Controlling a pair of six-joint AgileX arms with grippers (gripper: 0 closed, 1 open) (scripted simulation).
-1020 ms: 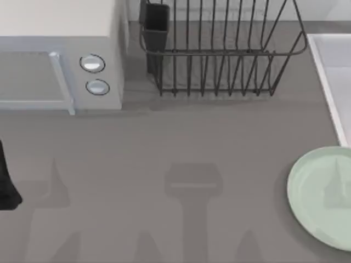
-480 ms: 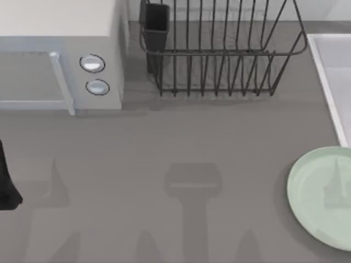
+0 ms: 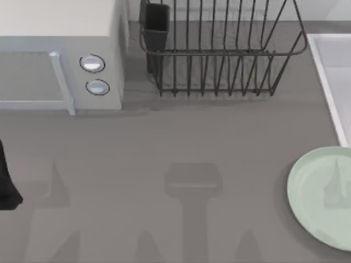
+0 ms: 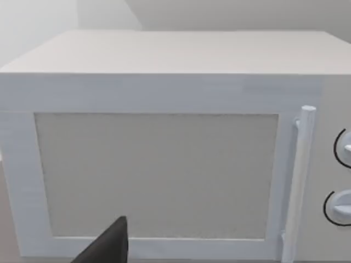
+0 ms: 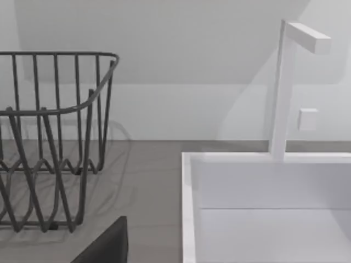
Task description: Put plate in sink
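plate (image 3: 321,197): lying flat on the counter (image 3: 181,137) at the right edge, just in front of the sink (image 3: 334,82)
handling: probably stiff, slick, breakable, so pinch the raised rim
end effectors: can't tell open or closed

Mint plate (image 3: 321,197) flat on table, just beside white-rimmed sink (image 3: 329,82).
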